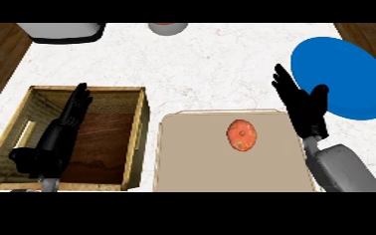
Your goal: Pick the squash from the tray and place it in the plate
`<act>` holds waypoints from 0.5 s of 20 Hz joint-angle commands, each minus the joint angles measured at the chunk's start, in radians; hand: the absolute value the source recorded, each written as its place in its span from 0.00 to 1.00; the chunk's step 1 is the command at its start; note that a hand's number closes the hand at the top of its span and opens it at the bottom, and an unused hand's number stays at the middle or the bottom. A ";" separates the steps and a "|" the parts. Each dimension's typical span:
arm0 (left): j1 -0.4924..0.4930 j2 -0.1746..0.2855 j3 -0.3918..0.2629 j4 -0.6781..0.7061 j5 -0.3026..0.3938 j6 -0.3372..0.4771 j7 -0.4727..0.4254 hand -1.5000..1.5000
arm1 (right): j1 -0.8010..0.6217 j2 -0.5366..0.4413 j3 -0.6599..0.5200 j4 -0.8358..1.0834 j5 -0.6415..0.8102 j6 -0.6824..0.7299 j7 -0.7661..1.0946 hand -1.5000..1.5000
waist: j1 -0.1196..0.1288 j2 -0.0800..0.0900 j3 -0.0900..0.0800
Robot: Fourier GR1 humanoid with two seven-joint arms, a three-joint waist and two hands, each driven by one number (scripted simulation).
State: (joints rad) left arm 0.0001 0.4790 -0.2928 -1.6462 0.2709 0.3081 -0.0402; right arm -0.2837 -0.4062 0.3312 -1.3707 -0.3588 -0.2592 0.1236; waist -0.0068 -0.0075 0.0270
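The squash [241, 135] lies alone on the tray [198, 164], a little right of the tray's middle and nearer its far edge, with nothing touching it. Your right hand [305, 114] stands just beside the tray's right edge, between the squash and the plate [345, 79]. Its fingers [283, 82] are straight and spread, with the thumb held apart, and they grip nothing.

The step in hand looks like the reach. Bring that hand left and down over the squash, keeping the fingers wide until they sit on both sides of it, then close across its narrow width. The squash is rounded and may roll if you nudge one side first. Lift it above the tray's rim before you swing right, since the plate lies close by on the tabletop [206, 64].

Your left hand [58, 134] hangs over the wooden crate [88, 88], fingers [78, 99] straight and close together, holding nothing. Leave it there.

By count there is one squash, one tray, one blue plate, one crate and two hands. At the tabletop's far edge are one grey object [58, 31] and one small round container [167, 28], both cut off by the view.
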 commanded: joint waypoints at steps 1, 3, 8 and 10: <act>-0.038 0.009 0.008 -0.058 -0.017 0.020 0.106 0.50 | -0.038 0.007 -0.032 0.026 -0.031 0.107 -0.057 1.00 | 0.013 0.008 -0.026; -0.048 0.018 0.037 0.040 -0.006 -0.008 0.067 0.50 | -0.064 0.001 -0.038 0.073 -0.067 0.257 -0.196 1.00 | 0.018 0.015 -0.025; -0.016 0.023 0.041 0.049 0.028 -0.011 0.122 0.50 | -0.182 -0.328 0.068 -0.006 0.335 0.268 -0.283 1.00 | 0.013 -0.014 -0.049; -0.050 0.021 0.090 0.082 0.069 -0.019 0.156 0.50 | 0.019 -0.061 -0.120 0.088 0.093 0.130 -0.552 0.00 | -0.022 0.019 -0.021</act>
State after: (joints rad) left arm -0.0212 0.5222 -0.2253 -1.6056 0.2975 0.2956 0.0795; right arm -0.3521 -0.5214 0.3020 -1.3323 -0.2529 -0.0515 -0.1997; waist -0.0053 -0.0045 0.0066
